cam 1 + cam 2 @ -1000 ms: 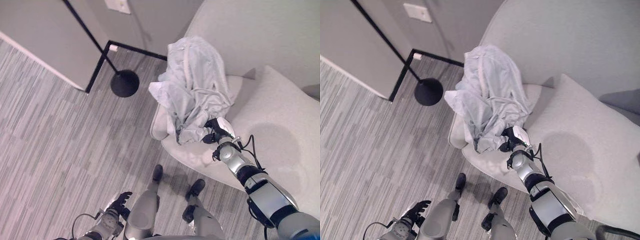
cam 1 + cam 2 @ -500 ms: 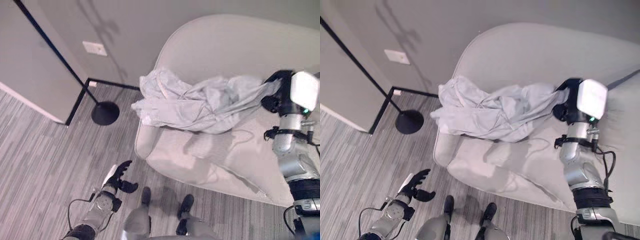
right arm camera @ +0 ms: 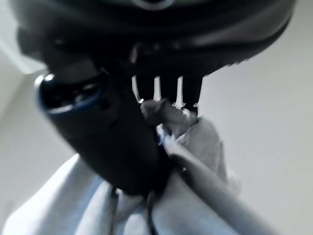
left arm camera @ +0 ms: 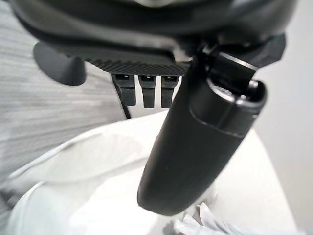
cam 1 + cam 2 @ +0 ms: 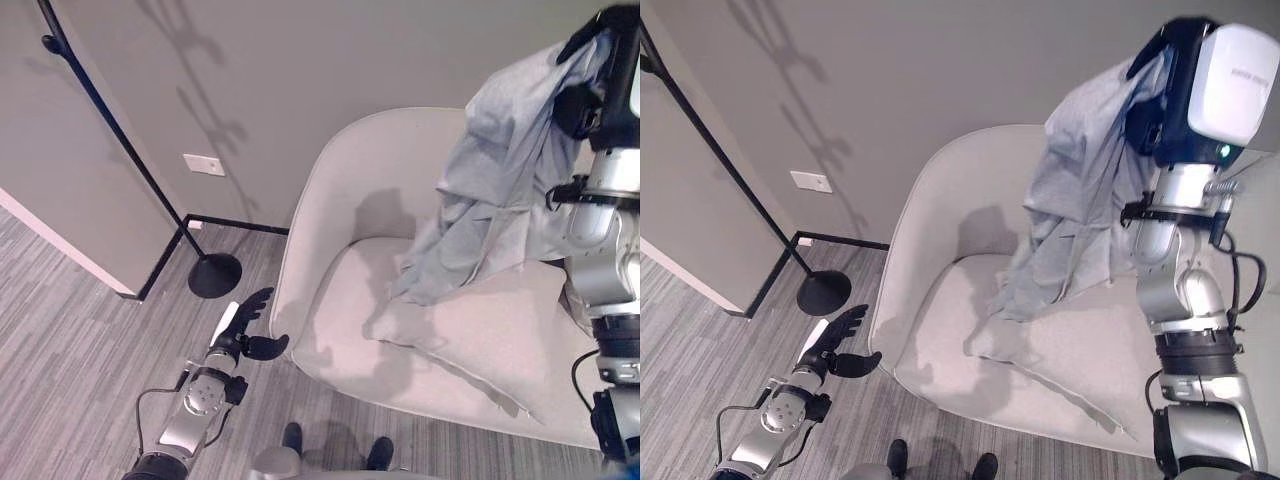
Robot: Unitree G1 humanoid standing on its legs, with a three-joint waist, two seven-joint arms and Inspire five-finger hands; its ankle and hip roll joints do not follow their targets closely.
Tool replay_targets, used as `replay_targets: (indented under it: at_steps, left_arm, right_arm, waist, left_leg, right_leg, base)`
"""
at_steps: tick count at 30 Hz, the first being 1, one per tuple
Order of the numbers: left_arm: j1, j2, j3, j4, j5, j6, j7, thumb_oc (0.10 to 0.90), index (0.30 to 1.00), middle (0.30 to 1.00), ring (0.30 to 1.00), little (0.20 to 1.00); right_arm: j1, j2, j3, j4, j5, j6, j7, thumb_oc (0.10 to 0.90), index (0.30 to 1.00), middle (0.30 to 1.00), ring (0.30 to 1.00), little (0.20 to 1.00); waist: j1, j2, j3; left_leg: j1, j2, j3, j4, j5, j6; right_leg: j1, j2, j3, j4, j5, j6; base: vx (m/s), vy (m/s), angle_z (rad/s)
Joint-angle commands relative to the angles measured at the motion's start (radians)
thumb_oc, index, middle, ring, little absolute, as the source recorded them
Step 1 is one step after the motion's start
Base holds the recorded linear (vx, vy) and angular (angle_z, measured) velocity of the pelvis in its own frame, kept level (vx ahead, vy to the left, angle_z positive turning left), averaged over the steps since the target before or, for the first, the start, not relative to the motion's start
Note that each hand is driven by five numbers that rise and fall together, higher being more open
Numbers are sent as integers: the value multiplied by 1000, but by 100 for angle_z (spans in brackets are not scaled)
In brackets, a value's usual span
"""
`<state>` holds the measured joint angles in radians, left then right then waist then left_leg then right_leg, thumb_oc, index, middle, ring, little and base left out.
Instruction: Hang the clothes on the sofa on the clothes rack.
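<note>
A pale grey-blue garment [image 5: 500,170] hangs in the air above the seat of the cream sofa [image 5: 340,230]. My right hand [image 5: 1160,95] is raised high at the upper right and is shut on the garment's top; in the right wrist view the thumb [image 3: 107,137] and fingers pinch the bunched cloth [image 3: 195,161]. The garment's lower folds [image 5: 1040,290] trail just above the seat cushion. The black clothes rack has a slanted pole [image 5: 110,130] and a round base [image 5: 215,275], left of the sofa. My left hand [image 5: 245,325] hovers open low beside the sofa's front left corner.
A large cushion [image 5: 480,340] lies on the sofa seat. A white wall plate [image 5: 203,165] sits on the grey wall behind the rack. A pale wall panel [image 5: 60,200] stands at the left. Striped grey floor [image 5: 80,370] spreads before the sofa.
My right hand has risen from sofa height to well above it, and the garment has come off the sofa. The left hand has lifted slightly towards the sofa. The camera has tilted up.
</note>
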<state>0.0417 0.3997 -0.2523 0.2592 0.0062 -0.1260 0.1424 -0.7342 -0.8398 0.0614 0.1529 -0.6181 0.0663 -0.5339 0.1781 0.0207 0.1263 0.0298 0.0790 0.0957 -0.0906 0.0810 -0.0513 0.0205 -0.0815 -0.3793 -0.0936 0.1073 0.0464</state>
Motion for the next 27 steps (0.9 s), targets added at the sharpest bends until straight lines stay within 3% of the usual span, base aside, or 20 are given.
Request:
replay_targets:
  at_steps: [1,3,10,19,22,27]
  left_arm:
    - [-75,88,0,-200,-40,-160,63,800,900,900,900,900]
    - [-75,88,2,-201,-41,-160,62,800,900,900,900,900]
    - [-125,69,-117,-389,-230,-166,-77,800,900,900,900,900]
    - [-217,11,-260,-402,-393,-109,-156,800,900,900,900,900]
    - [-266,-30,-317,-371,-471,-61,-178,800,900,900,900,900]
    - [-333,-70,-344,-289,-442,-38,-153,800,900,900,900,900]
  right_arm:
    - [-246,-46,58,4,33,-37,-100,400,300,300,300,300]
    - [-249,-46,60,6,33,-37,-100,400,300,300,300,300]
    - [-252,124,86,-67,119,-103,-54,400,300,300,300,300]
    - [-227,278,113,-152,251,-163,19,400,300,300,300,300]
    - [-227,368,132,-184,367,-205,61,400,300,300,300,300]
    - [-214,429,144,-254,516,-251,122,400,300,300,300,300]
  waist:
    - [37,-104,-154]
    - [36,-103,-154]
    - [27,-101,-161]
    - [3,-96,-160]
    - [-11,-89,-160]
    - [-25,-86,-159]
  left_leg:
    - [-29,24,12,13,-44,-21]
    - [-30,23,12,13,-42,-20]
    - [-18,16,5,11,-46,-15]
    - [-8,9,12,10,-52,-7]
    - [-3,8,21,9,-55,-4]
    - [4,8,30,8,-57,-4]
  right_leg:
    - [95,-17,17,6,-162,48]
    - [93,-18,16,6,-161,48]
    - [107,-20,11,7,-155,44]
    - [112,-24,21,7,-150,43]
    - [111,-26,26,7,-147,42]
    - [109,-29,35,7,-144,42]
  base:
    - [-41,-1,2]
    - [-19,-6,5]
    - [-6,-1,5]
    - [0,0,0]
    - [-2,5,-1]
    - [3,13,-6]
